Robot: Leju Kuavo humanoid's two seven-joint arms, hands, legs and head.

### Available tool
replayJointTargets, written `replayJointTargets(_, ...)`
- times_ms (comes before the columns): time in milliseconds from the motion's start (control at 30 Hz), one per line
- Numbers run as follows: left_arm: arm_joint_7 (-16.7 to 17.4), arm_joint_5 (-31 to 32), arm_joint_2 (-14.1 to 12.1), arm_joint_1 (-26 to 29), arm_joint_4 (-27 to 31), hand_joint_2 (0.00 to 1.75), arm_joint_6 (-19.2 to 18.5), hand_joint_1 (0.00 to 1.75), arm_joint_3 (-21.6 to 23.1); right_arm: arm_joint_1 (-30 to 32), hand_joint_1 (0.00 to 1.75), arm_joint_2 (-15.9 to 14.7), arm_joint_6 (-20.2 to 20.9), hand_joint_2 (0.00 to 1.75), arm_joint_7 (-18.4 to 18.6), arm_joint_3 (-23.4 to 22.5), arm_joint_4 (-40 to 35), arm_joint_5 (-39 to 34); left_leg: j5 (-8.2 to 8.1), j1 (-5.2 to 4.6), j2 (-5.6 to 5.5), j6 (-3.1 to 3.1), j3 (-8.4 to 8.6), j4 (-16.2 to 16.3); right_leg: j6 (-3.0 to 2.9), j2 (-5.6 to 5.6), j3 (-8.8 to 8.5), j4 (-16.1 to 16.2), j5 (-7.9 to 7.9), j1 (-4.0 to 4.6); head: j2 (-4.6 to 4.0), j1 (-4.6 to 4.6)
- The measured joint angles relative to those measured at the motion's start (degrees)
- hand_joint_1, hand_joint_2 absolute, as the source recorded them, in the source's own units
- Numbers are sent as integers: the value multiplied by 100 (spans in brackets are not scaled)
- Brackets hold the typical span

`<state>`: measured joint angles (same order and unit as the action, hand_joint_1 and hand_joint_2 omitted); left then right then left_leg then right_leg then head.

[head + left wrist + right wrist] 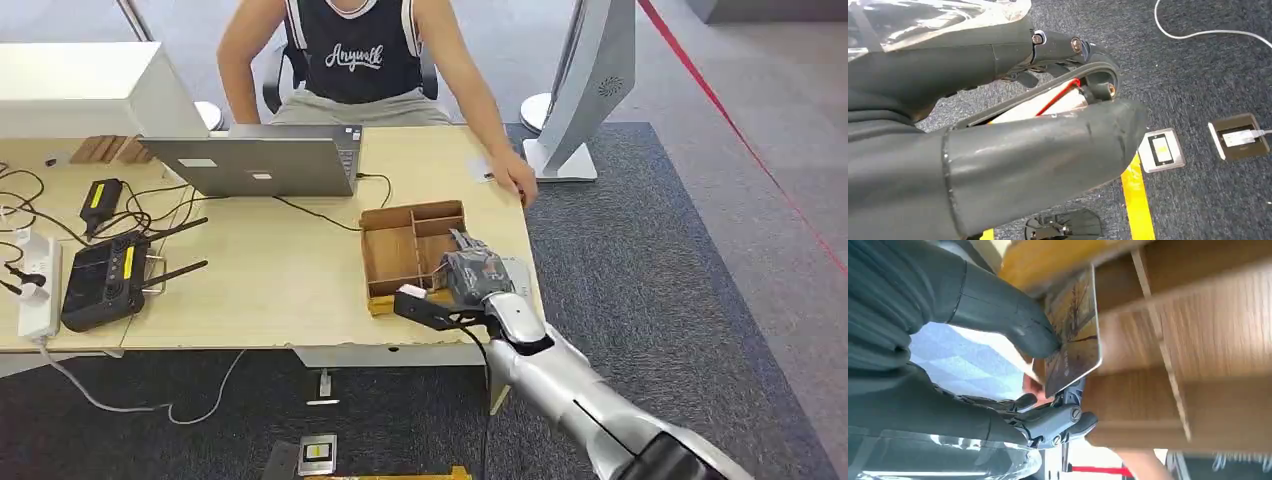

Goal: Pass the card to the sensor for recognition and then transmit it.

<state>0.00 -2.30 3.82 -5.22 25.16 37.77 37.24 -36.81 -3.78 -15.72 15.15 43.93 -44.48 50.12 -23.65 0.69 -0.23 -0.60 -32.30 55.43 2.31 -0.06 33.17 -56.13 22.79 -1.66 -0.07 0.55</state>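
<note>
laptop (pixel 265 160) open at table's far edge | black remote controller (pixel 103 280) at left | white power strip (pixel 38 285) beside it | person (pixel 360 55) seated behind the table (pixel 270 290)

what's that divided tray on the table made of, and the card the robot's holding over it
The tray looks like thin unpainted wood or plywood: visible grain, matte brown panels, slotted dividers. The card, pinched by the right hand, seems glossy printed plastic: a thin, rigid sheet with rounded corners, though coated paperboard can't be ruled out.
</note>
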Motion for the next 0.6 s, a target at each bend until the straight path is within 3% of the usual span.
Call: replayJointTargets(600,-251,24,2,-4,-9,0,-2,0,-2,-826,175,-741,171,175,387,-518,-1934,125,1,0,-1,0,1,1,1,0,0,0,-3,0,0,0)
